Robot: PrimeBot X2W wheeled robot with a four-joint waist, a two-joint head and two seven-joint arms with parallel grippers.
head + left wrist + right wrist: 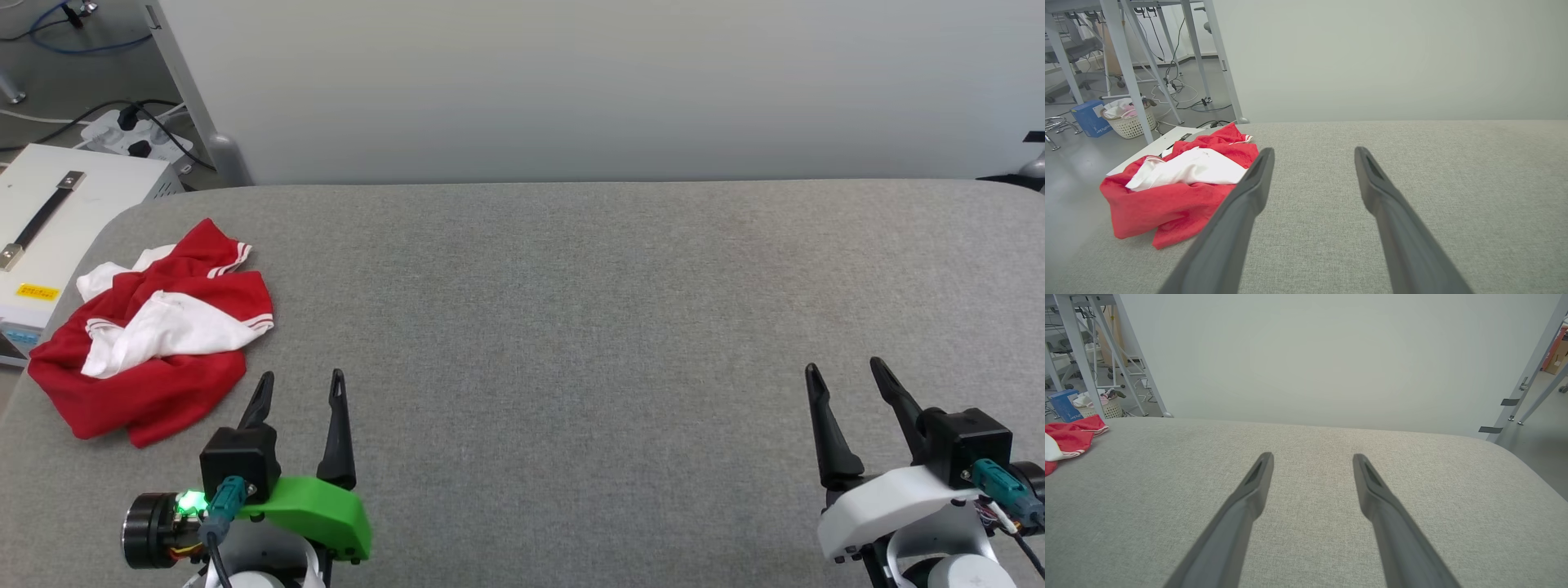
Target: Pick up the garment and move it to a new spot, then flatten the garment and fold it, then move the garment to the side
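Note:
The garment (pixel 151 343), a red jersey with white sleeves and striped trim, lies crumpled near the left end of the grey table (pixel 571 310). The left wrist view has the garment (pixel 1175 192) just left of the near finger. At the far left edge of the right wrist view a corner of the garment (pixel 1069 437) shows. My left gripper (pixel 302 380) hovers open just right of the heap and nearer to me, holding nothing. My right gripper (pixel 845 367) stands open over bare cloth at the lower right, far from the garment.
A white equipment box (pixel 49 220) with a black handle stands beside the table's left end. A pale wall panel (pixel 604 90) rises behind the table. On the floor to the left are cables, a power strip (pixel 135 135), metal frame legs (pixel 1122 61) and a laundry basket (pixel 1128 120).

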